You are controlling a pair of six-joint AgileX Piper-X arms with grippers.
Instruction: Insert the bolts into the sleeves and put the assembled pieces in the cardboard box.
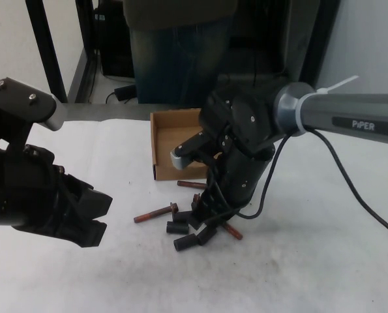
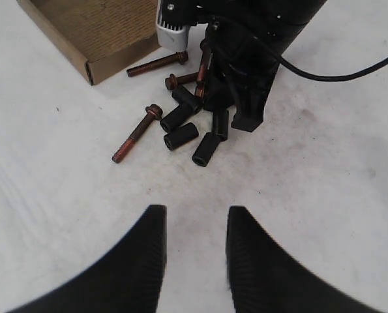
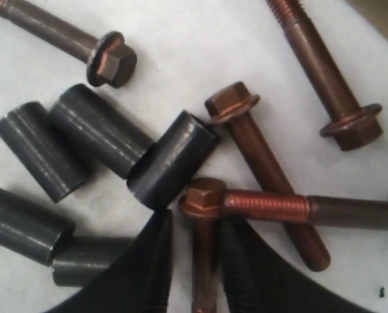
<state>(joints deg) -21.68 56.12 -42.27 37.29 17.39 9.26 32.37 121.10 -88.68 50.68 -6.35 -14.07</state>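
The right pincer (image 3: 195, 220) is down in the pile, nearly closed around the shank of a bolt (image 3: 204, 261), whose hex head points away from the wrist. Around it, dark sleeves (image 3: 174, 160) and loose bolts (image 3: 265, 163) lie jumbled and touching on the white tabletop (image 1: 311, 248), just beside the cardboard box (image 1: 180, 134). The left pincer (image 2: 194, 215) hangs open and empty above bare tabletop near the pile. The bolts look like stiff, dense metal, smooth and apt to roll or pivot. A grip near the head would probably leave the threaded end free. The sleeves look hard and slick, so they are best pinched across the outer wall at mid-length, with the bore unobstructed.
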